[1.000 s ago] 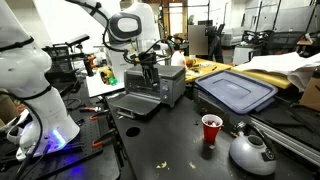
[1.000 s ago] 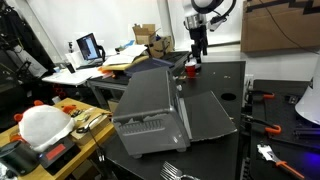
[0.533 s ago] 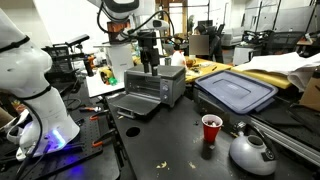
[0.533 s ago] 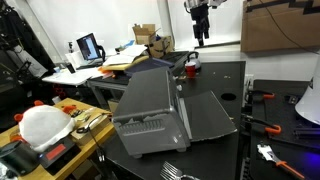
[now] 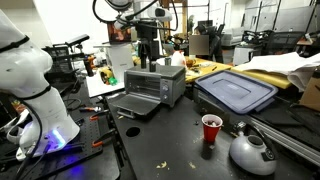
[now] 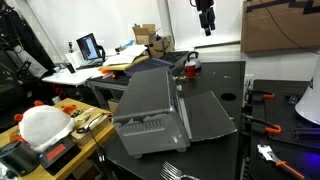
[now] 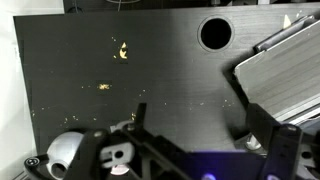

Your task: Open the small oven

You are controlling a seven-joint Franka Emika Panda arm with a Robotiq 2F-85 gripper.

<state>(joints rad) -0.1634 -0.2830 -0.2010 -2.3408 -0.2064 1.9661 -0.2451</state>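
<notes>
Small oven: silver-grey toaster oven near the far left corner of the table. Its glass door lies dropped flat, so opening looks done.
End effector: hangs above the open table, clear of the oven. The wrist view shows its fingers spread, gripping nothing.
Neighbours: blue lidded bin beside the oven; red cup and kettle toward the near edge.
Risk: a careless approach could strike the oven top or jar the lowered door.
Writing: none legible.

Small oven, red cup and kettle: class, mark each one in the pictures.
small oven (image 5: pixel 166 71): in an exterior view, top panel.
red cup (image 5: pixel 211 131): in an exterior view, side wall.
kettle (image 5: pixel 250 153): in an exterior view, rounded body.
</notes>
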